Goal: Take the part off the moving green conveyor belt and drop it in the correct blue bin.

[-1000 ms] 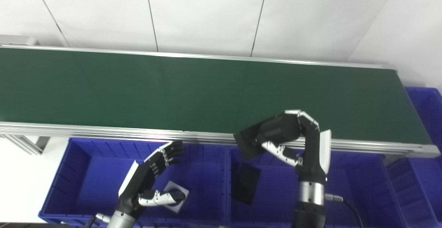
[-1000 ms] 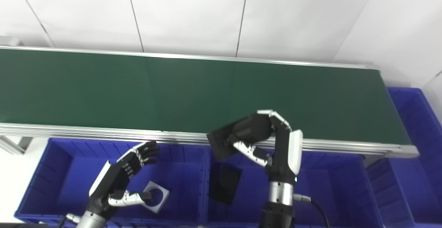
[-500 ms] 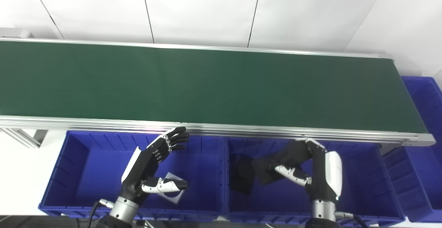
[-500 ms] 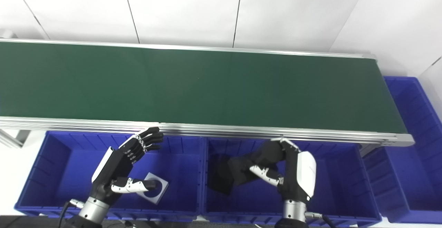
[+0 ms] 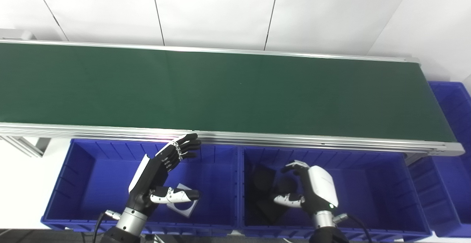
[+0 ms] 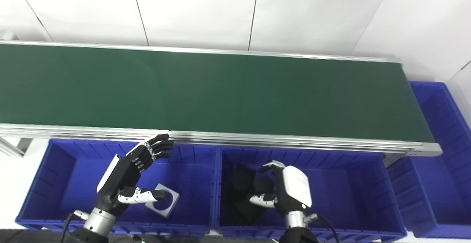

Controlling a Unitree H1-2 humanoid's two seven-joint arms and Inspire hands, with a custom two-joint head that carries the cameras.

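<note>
Left eye view
- Right hand [image 5: 312, 193]: being seen low inside the middle blue bin [image 5: 368, 184], lower than half a second ago; it was above the belt edge a second ago.
- Fingers [image 5: 292, 166]: being curled over the black part [image 5: 265, 178]; it is being let go, dark on dark.
- Black part: being shown inside the bin at its left side, among dark flat pieces; it is off the green conveyor belt [image 5: 220, 92].
- Left hand [image 5: 162, 178]: being held spread and empty over the left blue bin [image 5: 92, 184], pose nearly unchanged.

Right eye view
- Grey square part [image 6: 162, 199]: lying on the left bin's floor under the left thumb, unchanged.
- Belt: being shown bare, as before.
- Far-right bin [image 6: 441, 132]: being cut off at the frame edge.
</note>
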